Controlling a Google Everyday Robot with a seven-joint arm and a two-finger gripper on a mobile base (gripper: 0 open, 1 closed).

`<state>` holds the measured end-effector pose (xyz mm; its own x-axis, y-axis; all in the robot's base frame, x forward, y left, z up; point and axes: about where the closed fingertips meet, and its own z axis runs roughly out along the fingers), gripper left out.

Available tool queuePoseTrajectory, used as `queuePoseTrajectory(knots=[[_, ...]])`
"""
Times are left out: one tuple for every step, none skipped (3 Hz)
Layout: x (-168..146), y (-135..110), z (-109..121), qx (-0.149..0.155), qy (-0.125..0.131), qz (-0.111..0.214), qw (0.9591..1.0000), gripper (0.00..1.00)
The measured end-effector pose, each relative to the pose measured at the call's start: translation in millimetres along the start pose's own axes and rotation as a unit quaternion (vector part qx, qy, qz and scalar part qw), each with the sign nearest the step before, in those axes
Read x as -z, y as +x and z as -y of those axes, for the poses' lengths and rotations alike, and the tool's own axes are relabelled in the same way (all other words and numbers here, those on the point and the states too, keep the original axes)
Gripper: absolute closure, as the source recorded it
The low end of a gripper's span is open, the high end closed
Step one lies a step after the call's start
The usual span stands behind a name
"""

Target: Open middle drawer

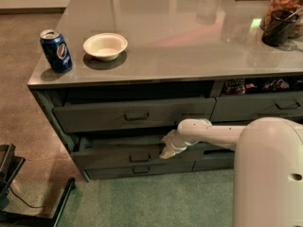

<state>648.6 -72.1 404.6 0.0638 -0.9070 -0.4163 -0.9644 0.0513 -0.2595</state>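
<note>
Grey-green middle drawer: second wide front down on the left side of the bench, with a small dark pull handle at its centre. Its front stood a little forward of the frame, a dark gap showing above it. My claw: pale, at the end of my white arm, reaching in from the right, at the drawer's upper edge just right of the handle. Whether it was spread or pressed together I could not tell. Top drawer above, bottom drawer below. On the bench: blue soda can near the left corner, cream bowl beside it, not touching.
</note>
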Motion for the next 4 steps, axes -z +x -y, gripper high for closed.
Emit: queuePoseTrajectory(knots=[[3.9, -1.7, -17.8, -0.010, -0.030, -0.012, 0.9994, 0.35], [9.9, -4.0, -38.7, -0.020, -0.057, -0.021, 0.9980, 0.12], [14.4, -4.1, -58.6, -0.032, -0.079, -0.027, 0.9960, 0.00], [18.1, -2.5, -79.0, -0.049, -0.107, -0.030, 0.9925, 0.00]])
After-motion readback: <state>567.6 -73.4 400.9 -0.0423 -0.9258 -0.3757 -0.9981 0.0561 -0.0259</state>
